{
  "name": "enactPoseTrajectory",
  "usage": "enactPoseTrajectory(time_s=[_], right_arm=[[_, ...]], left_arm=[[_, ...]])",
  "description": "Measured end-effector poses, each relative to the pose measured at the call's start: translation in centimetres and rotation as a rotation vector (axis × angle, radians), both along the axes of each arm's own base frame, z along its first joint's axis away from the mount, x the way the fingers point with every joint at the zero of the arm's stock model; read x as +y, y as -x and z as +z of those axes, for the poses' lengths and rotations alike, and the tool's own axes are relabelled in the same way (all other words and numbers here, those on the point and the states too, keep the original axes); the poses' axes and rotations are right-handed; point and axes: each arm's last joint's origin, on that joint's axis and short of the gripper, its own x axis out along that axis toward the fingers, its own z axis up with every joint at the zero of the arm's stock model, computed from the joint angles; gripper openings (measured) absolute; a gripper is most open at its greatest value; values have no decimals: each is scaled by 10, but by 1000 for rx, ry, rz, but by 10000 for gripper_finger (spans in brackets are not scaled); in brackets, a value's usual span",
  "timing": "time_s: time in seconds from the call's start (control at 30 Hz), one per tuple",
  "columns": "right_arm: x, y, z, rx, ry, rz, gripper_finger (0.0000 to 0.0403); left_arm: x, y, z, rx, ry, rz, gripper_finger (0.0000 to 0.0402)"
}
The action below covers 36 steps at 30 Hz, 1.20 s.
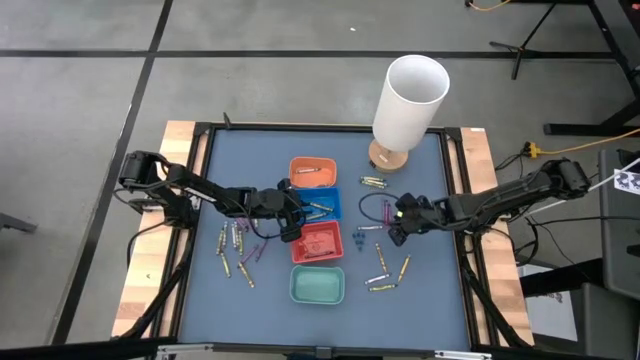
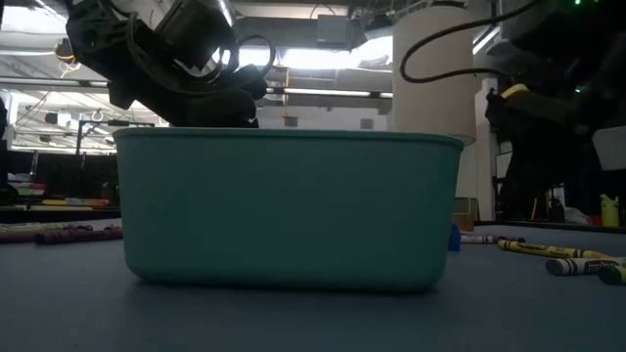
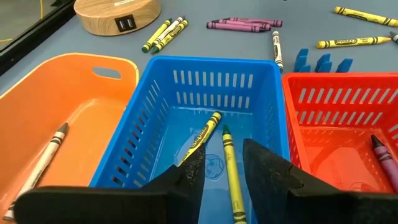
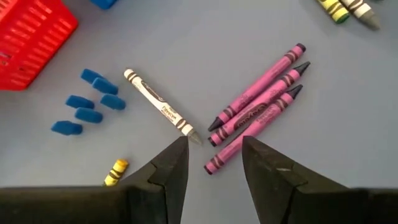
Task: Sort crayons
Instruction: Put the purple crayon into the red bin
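Four little trays sit in a line down the middle of the table, and from where I'm standing the teal tray [image 1: 317, 285] is the nearest one, with nothing visible in it from above. Next back is the red tray [image 1: 318, 242], which has a purple crayon [image 3: 380, 155] lying in it. The left gripper [image 3: 219, 171] hangs over the blue tray [image 3: 205, 93], right between the red one and the orange one, claw spread and gripping nothing. Two yellow crayons [image 3: 231, 177] lie on the blue tray's floor just under the fingertips. The orange tray [image 3: 68, 118] behind that holds a white crayon [image 3: 46, 155].

Over on the other side, the right gripper [image 4: 214, 165] hovers low above the mat, claw also spread with nothing in it. Right in front of it are three pink-purple crayons [image 4: 258, 112] lying side by side, and a white crayon [image 4: 161, 107] just beside them. A few blue bits [image 4: 87, 102] are scattered near there too.

More loose crayons [image 1: 238, 248] are spread on the mat left of the trays. At the far edge stands a tall white cylinder [image 1: 408, 100] on a wooden base.
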Motion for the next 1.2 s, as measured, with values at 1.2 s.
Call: enactPoseTrajectory(time_s=[1.2], right_arm=[[3,-15,-41,176,94,-19,149]], left_arm=[[0,0,0,-5,4,2,92]])
